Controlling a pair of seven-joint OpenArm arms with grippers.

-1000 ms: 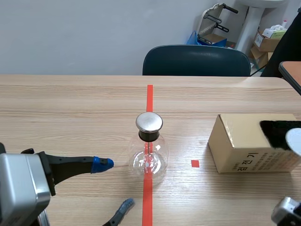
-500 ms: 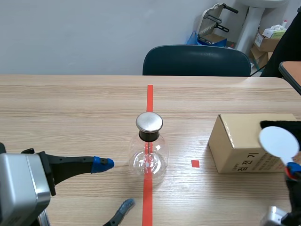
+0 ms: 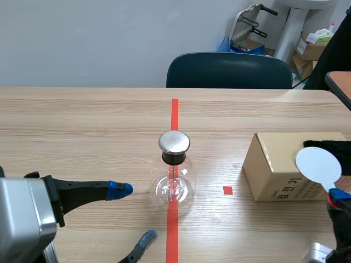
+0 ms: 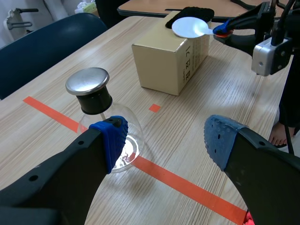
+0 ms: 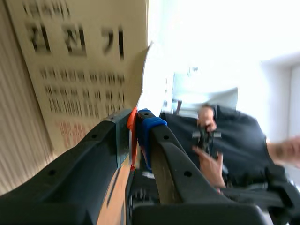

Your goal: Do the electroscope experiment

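Note:
The electroscope (image 3: 174,176) is a clear glass flask with a round metal cap (image 3: 174,142), standing on the red tape line at mid table. My left gripper (image 3: 133,215) is open just left of it; in the left wrist view the flask (image 4: 104,123) stands by the left fingertip of that gripper (image 4: 164,140). My right gripper (image 3: 335,196) is shut on the orange handle of a white disc paddle (image 3: 318,164), held up in front of the cardboard box (image 3: 277,164). The right wrist view shows the disc (image 5: 152,79) edge-on beyond the shut fingers (image 5: 150,129).
A black cloth (image 3: 324,146) lies on top of the box. A dark blue chair (image 3: 229,70) stands behind the far table edge. A small red square mark (image 3: 227,190) lies between flask and box. A person (image 5: 211,159) in dark clothes is beyond the right arm.
The right gripper has come further into view and carried the white disc leftward, from the picture's right edge to in front of the box. The left arm and flask have not moved.

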